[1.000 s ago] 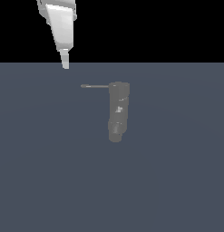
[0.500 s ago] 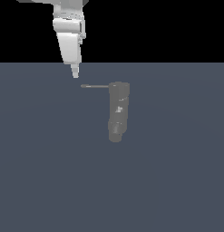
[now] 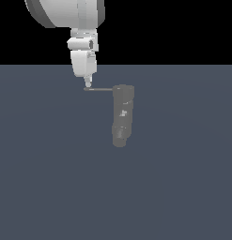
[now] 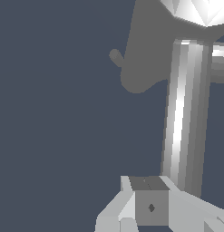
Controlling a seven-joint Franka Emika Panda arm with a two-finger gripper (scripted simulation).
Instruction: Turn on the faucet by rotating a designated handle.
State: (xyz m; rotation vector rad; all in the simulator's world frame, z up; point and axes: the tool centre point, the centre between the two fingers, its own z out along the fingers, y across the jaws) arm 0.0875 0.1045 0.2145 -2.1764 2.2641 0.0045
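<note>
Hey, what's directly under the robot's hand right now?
Under the hand sits the free end of the handle, the thin rod sticking out from the faucet. Whether they actually touch cannot be seen; the fingertips cover that spot.

Handle juts toward exterior view's left from faucet top

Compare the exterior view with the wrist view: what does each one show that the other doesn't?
Only the exterior view shows the whole faucet column with the thin handle sticking sideways from its top, and the gripper tip meeting the rod's free end. Only the wrist view gives a close-up of a bright cylindrical shaft running from the fingers. Both share the flat blue-grey ground.
</note>
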